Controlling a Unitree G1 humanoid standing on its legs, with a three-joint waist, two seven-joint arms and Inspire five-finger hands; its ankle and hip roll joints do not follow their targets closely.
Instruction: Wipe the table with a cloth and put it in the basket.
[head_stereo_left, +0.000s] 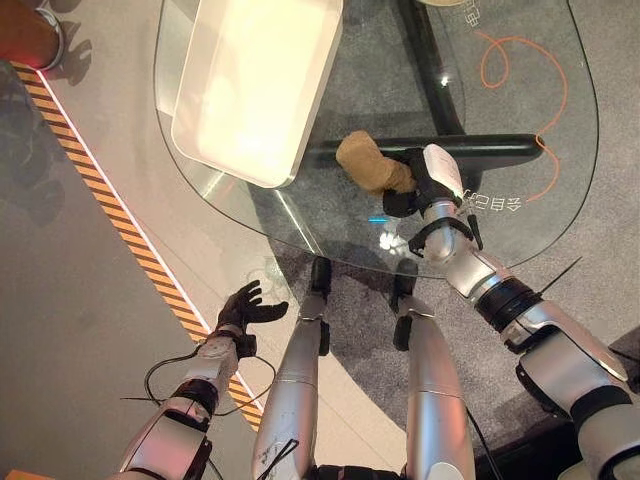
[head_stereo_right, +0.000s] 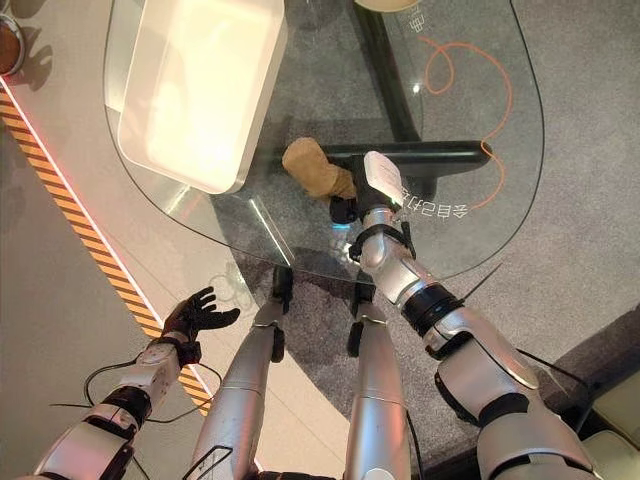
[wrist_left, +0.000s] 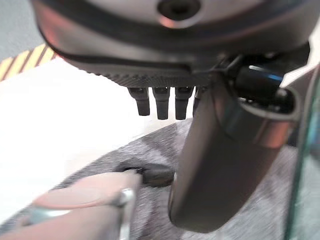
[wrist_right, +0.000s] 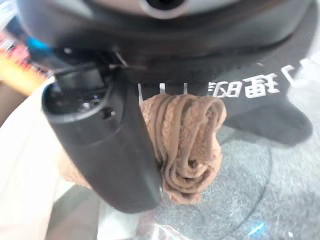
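Your right hand (head_stereo_left: 425, 180) reaches forward on an outstretched arm, fingers curled shut around what it holds. Your left hand (head_stereo_left: 243, 305) hangs low at your side, fingers spread and relaxed.

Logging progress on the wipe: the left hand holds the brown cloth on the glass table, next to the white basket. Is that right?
Not quite: the right hand holds the cloth, as the right wrist view shows, fingers curled round it. The left hand hangs open off the table's edge. The cloth does sit on the glass beside the white basket.
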